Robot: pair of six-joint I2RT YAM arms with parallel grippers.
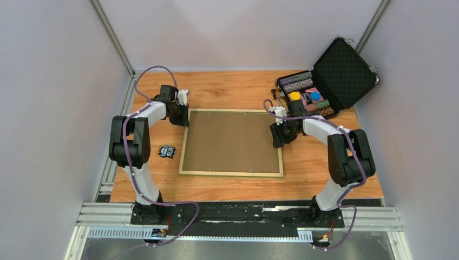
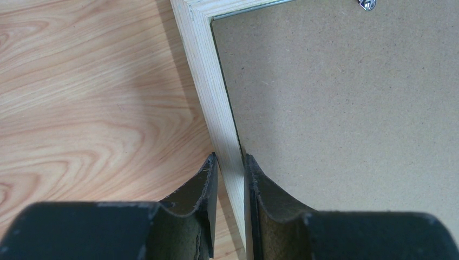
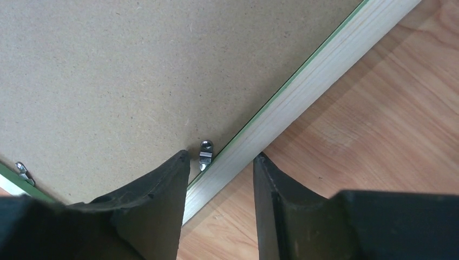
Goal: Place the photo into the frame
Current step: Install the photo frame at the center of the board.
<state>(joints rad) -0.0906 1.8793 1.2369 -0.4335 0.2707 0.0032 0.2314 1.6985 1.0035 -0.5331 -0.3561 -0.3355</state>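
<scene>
Pale-wood thin-railed picture frame (image 1: 233,174) seemed stiff, light, best held by rails; my left gripper (image 2: 230,162) pinched one, right gripper (image 3: 222,157) stood spread.

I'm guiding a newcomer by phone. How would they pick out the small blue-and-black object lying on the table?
Find the big pale-wood rectangular picture frame lying mid-table. Just left of its near-left corner sits the small blue-and-black object. It lies alone on the wooden tabletop, unlike the colourful pieces in the open black case far right.

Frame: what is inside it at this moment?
A plain brown backing board fills the frame, small metal clips at its edge. Any photo beneath is hidden by the board.
</scene>
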